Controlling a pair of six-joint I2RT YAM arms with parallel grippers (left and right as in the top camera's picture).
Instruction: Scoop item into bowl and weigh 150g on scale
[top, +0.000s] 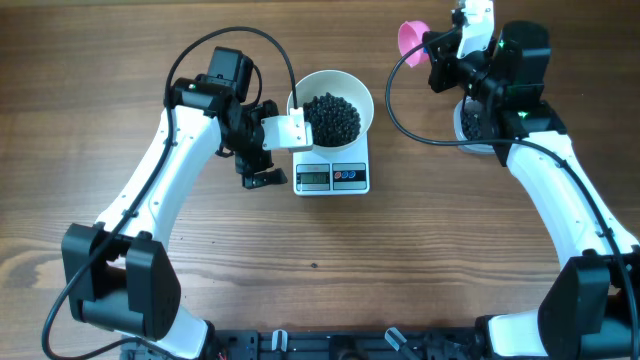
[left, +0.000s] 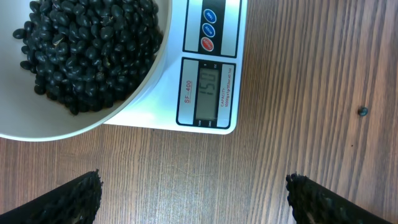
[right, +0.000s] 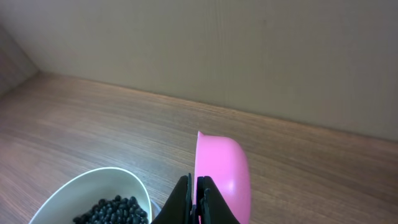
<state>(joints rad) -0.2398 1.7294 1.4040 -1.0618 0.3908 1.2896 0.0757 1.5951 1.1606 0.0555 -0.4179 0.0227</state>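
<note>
Plainly, what matters for us is where the bowl lies from the scoop. It is off to the left of our right gripper, well apart, so nothing more can fall in. That claw is pressed together on the pink scoop's handle, the cup tipped on edge and, as far as we can see, empty. The black beans heap the white bowl, which sits squarely on the scale. Its display appears to show the target weight, so we judge the weighing done. Our left gripper stands spread wide just beside the scale, gripping nothing. The clear tub, beans in it, lies under our right arm, the nearer one for returning the scoop.
</note>
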